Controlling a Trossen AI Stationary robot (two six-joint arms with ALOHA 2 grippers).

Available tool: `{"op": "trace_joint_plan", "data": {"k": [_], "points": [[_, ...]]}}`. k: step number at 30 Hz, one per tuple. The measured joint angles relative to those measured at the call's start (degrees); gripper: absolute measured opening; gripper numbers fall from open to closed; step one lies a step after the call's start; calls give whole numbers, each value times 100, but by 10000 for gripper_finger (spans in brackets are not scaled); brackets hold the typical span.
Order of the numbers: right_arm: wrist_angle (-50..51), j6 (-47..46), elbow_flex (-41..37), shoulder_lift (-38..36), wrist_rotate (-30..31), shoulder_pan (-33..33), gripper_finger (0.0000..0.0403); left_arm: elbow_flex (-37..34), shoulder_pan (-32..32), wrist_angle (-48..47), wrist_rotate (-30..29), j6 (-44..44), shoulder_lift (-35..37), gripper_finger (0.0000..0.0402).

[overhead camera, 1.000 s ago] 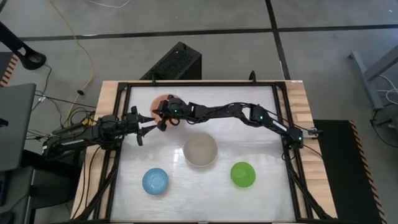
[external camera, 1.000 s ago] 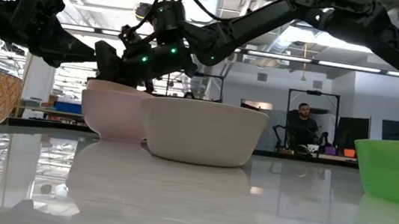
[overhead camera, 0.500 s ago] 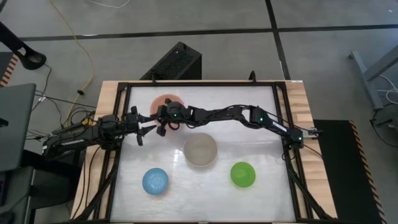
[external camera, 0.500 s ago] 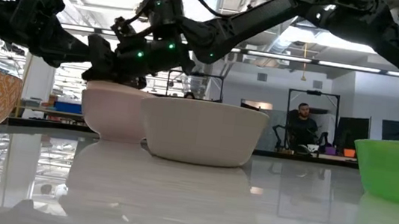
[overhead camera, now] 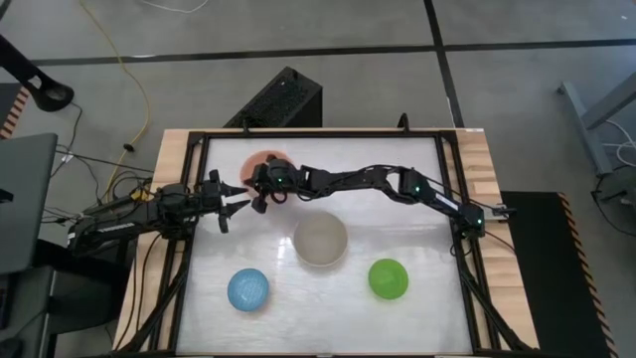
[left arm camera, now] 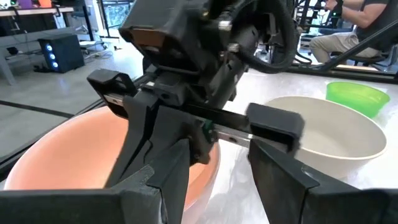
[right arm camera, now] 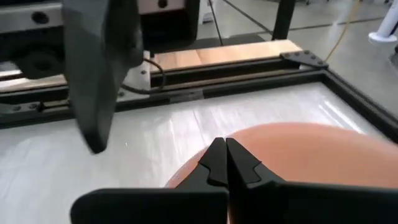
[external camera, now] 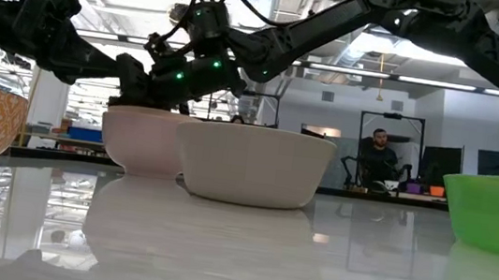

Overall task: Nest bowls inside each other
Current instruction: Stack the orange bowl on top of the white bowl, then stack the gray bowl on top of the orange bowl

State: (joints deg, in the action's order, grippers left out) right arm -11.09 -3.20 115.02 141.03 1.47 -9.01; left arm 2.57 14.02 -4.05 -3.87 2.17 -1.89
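A salmon-orange bowl point(overhead camera: 260, 159) stands upright at the far left of the table; in the low view point(external camera: 141, 137) its outside looks pale pink. My right gripper point(right arm camera: 225, 155) is shut, reaching across the table to this bowl's rim, with nothing between its fingers. My left gripper point(overhead camera: 237, 201) waits open just left of it, fingers level. A grey-beige bowl point(overhead camera: 320, 241) stands in the middle, a blue bowl point(overhead camera: 248, 289) near left and a green bowl point(overhead camera: 389, 279) near right. All rest on their bases, apart from one another. My right gripper comes from the table's right, slanting slightly down, with its shut fingertips at the salmon bowl's rim point(right arm camera: 258, 138). Whether they touch the rim I cannot tell. The bowl stands on the table.
A black frame point(overhead camera: 298, 132) edges the white table top. My left gripper's open fingers point(left arm camera: 280, 174) stand close to my right gripper's body point(left arm camera: 205, 62). Beyond the table's far edge, a seated person point(external camera: 378, 155) shows in the room.
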Motion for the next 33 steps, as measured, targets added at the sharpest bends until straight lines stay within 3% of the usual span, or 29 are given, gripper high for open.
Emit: {"op": "trace_joint_plan", "data": {"k": [5, 8, 15, 22, 28, 33], "points": [[-108, 148, 0, -123, 18, -8, 5, 0, 2, 0, -1, -1, 0, 158], [406, 206, 0, -476, 17, -56, 5, 0, 0, 0, -1, -1, 2, 158], [3441, -92, 9, -1829, 124, -35, 5, 1, 0, 0, 1, -2, 2, 158], [6521, -1904, 9, -2762, 197, 354, 17, 0, 0, 0, 0, -1, 2, 158], [7824, -3217, 0, -2771, 554, 1058, 70, 0, 0, 0, -1, -2, 2, 158], [8701, -3728, -129, -2616, 768, 1430, 153, 0, 1, 0, 0, -2, 2, 158]]}}
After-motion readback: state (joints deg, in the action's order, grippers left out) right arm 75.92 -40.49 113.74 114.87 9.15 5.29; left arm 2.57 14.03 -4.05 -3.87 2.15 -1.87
